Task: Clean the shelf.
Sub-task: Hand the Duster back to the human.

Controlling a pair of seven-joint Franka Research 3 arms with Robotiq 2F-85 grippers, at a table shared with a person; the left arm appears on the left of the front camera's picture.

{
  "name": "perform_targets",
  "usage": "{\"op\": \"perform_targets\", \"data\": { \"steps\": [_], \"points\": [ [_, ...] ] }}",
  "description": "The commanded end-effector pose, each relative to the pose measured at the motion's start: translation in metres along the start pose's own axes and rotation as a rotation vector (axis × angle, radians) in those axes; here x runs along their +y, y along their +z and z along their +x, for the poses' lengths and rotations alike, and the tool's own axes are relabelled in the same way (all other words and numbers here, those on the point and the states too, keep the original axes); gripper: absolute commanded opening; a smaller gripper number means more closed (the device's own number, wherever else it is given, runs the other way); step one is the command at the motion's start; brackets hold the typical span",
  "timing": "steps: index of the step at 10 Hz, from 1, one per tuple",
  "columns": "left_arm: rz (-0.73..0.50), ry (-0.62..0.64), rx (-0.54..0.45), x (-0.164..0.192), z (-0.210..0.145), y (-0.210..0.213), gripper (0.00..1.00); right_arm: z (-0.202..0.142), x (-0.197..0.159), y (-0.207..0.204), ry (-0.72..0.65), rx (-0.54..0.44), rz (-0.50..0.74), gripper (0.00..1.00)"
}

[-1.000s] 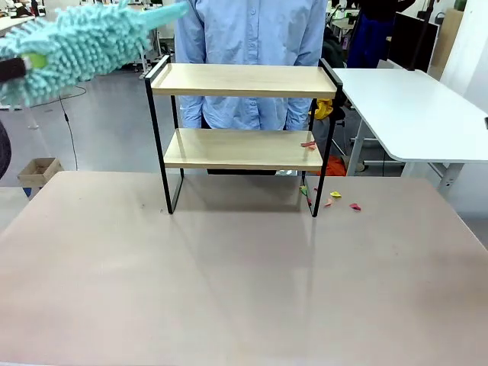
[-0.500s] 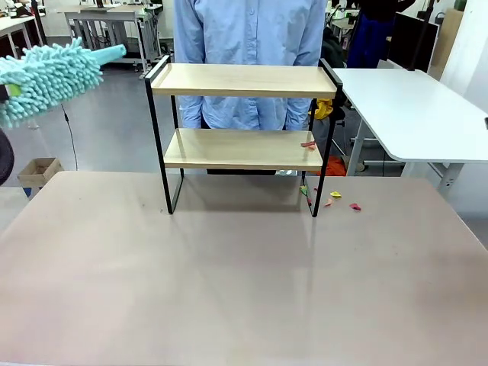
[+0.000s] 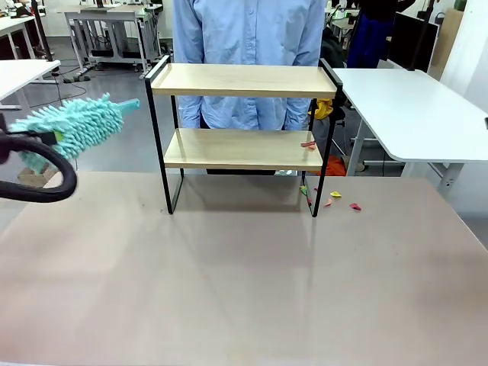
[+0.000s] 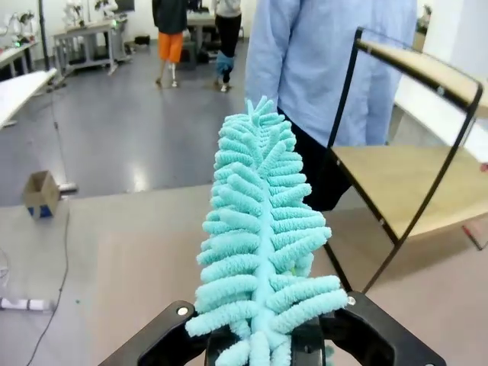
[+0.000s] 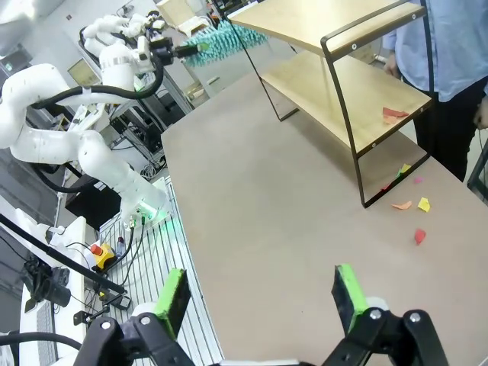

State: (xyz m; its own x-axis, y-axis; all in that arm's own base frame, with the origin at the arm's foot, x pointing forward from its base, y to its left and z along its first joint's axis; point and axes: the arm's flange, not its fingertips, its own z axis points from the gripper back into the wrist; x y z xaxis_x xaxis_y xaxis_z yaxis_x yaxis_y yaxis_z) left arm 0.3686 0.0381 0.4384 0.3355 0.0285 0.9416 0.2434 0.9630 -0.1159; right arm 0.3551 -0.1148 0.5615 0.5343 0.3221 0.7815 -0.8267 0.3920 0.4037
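The shelf stands at the table's far middle, two light boards in a black frame. A red paper scrap lies at the right end of its lower board, and several coloured scraps lie on the table by its right leg. My left gripper is shut on a fluffy teal duster, which hangs in the air left of the shelf and apart from it. From the front, the duster sits level with the lower board. My right gripper is open over the table's near right.
A person in a light blue shirt stands right behind the shelf. A white table stands at the far right and another at the far left. A black cable loops from my left arm.
The duster in my left gripper has come down from the top left corner to the height of the lower board. The shelf and scraps have not moved.
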Motion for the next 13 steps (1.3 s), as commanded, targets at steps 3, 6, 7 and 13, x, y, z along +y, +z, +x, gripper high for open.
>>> {"op": "perform_targets", "data": {
  "steps": [3,6,7,13],
  "points": [
    [0.006,0.008,-0.07,-0.037,-0.067,0.034,0.18,0.001,0.0,0.002,0.018,0.002,0.005,1.0],
    [0.033,0.0,0.002,-0.021,-0.018,-0.007,0.18,0.001,0.0,0.002,0.018,0.002,0.005,1.0],
    [0.033,0.0,0.002,-0.021,-0.018,-0.007,0.18,0.001,0.0,0.002,0.018,0.002,0.005,1.0],
    [0.033,0.0,0.002,-0.021,-0.018,-0.007,0.18,0.001,0.0,0.002,0.018,0.002,0.005,1.0]
  ]
}}
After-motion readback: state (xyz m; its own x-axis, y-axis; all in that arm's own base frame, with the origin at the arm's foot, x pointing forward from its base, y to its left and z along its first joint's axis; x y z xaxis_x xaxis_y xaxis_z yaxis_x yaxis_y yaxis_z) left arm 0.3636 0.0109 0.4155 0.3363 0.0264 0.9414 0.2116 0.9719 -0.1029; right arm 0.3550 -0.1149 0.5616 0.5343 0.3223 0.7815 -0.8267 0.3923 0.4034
